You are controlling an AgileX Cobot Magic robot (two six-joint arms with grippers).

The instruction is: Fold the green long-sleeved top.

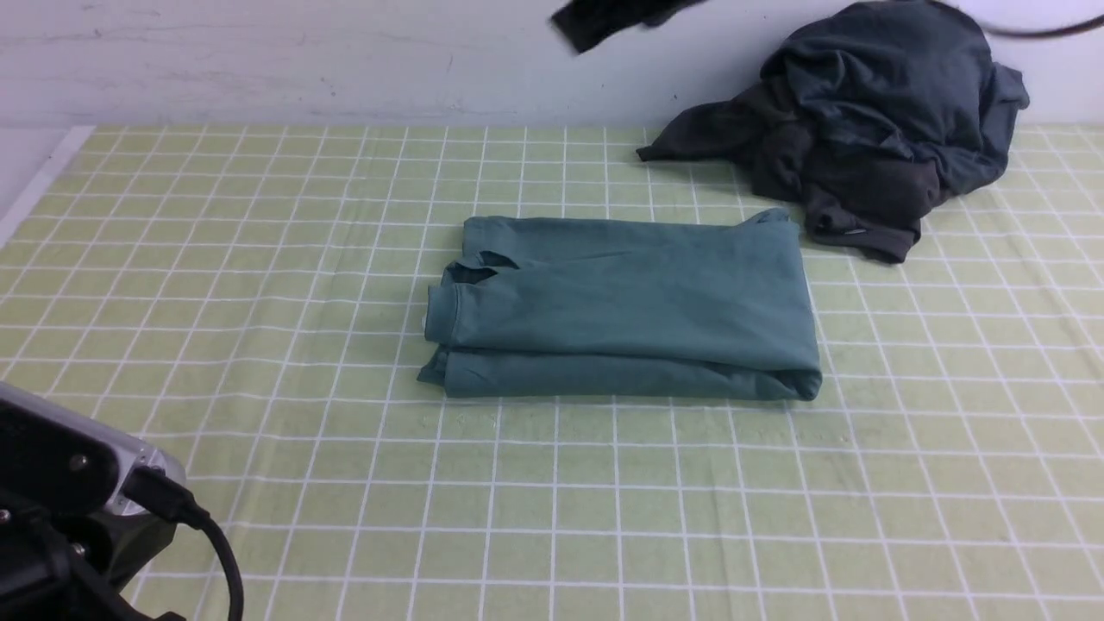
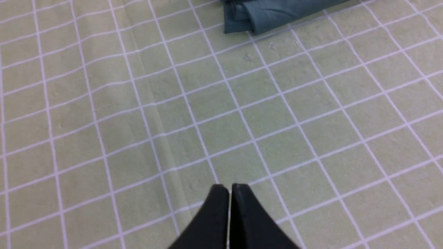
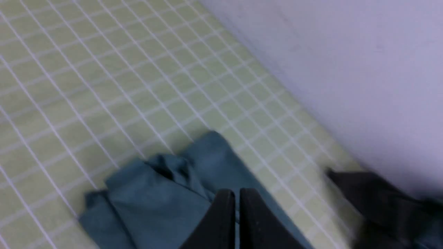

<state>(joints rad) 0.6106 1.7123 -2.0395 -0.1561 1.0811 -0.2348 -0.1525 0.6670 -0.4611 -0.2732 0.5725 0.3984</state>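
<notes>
Nearest the camera, at the lower left of the front view, sits part of the left arm (image 1: 78, 509), its dark housing and a looping black cable (image 1: 211, 530) cut off by the frame edge. Its gripper (image 2: 230, 188) is also at the lower left of the front view; the left wrist view shows the two fingertips together, only a thin slit between them, over bare checked cloth (image 2: 193, 138) and well apart from the garment.

Toward the middle, on the far half of the cloth, lies the green long-sleeved top (image 1: 604, 302), gathered into a compact bundle, wider than it is deep. Layers overlap at its left end (the folds there stand slightly open, with a dark hollow), while its right end is rounded and smoother.

Above it in the front view hangs the right gripper (image 3: 232, 193), blurred and partly cropped, with its arm running off to the upper right. Its fingertips are close together in the right wrist view, a narrow gap between them and no fabric visibly pinched.

Farther right, a heap of dark garments (image 1: 888, 121) lies near the top's far right corner, against a pale wall (image 1: 259, 60).
</notes>
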